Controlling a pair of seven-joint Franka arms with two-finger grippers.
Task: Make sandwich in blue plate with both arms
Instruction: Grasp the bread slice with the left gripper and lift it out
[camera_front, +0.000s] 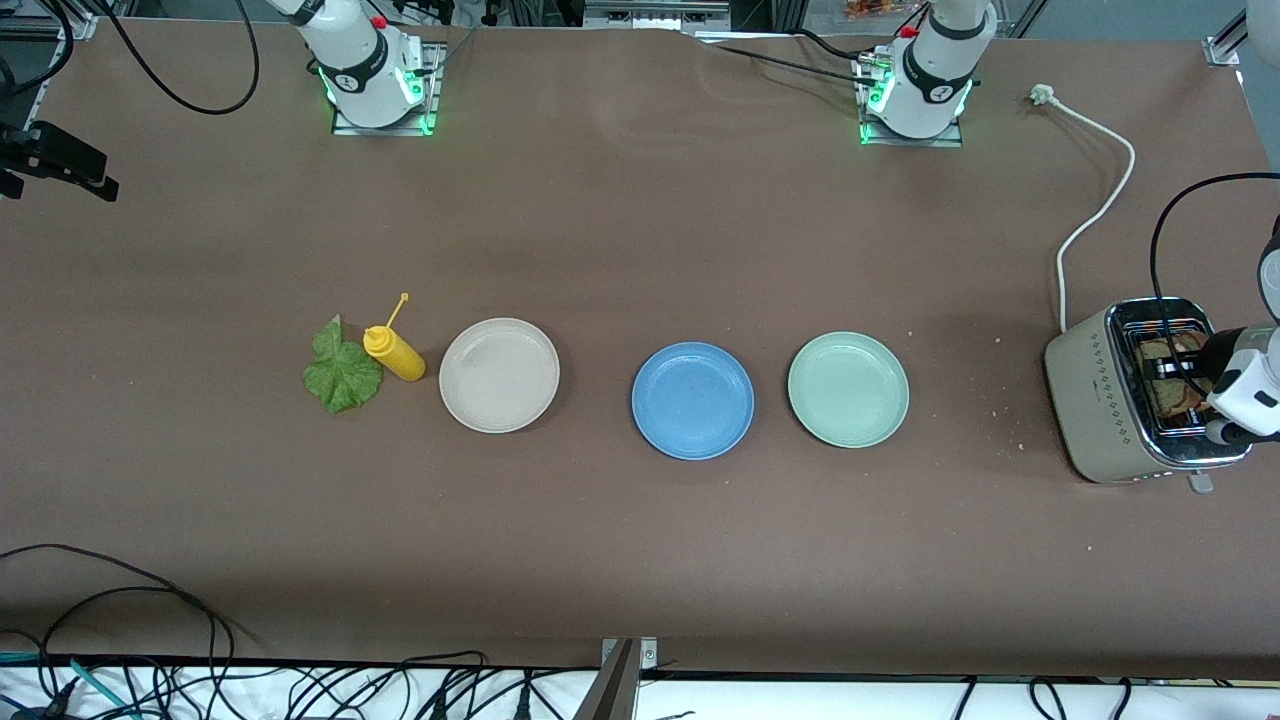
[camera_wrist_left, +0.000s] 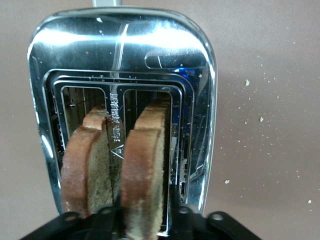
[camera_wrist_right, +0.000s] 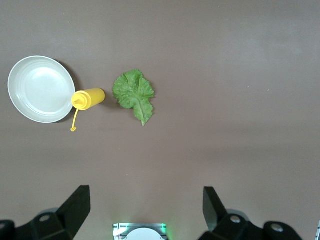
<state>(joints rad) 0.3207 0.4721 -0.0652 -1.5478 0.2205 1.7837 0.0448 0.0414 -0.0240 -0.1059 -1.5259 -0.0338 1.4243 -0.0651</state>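
A shiny toaster (camera_front: 1110, 400) stands at the left arm's end of the table with two slices of brown toasted bread upright in its slots. My left gripper (camera_wrist_left: 145, 216) is down over the toaster, closing on one slice (camera_wrist_left: 145, 165). The second slice (camera_wrist_left: 85, 170) stands beside it in the neighbouring slot. The blue plate (camera_front: 692, 400) lies bare in the middle of the table. A green lettuce leaf (camera_front: 342, 372) lies flat toward the right arm's end. My right gripper (camera_wrist_right: 145, 200) hangs open and holds nothing, high over the table near its own base; the leaf (camera_wrist_right: 134, 95) shows below it.
A beige plate (camera_front: 499, 375) and a pale green plate (camera_front: 848, 389) lie on either side of the blue one. A yellow squeeze bottle (camera_front: 395, 353) lies between the leaf and the beige plate. The toaster's white cable (camera_front: 1095, 215) runs toward the left arm's base. Crumbs dot the table around the toaster.
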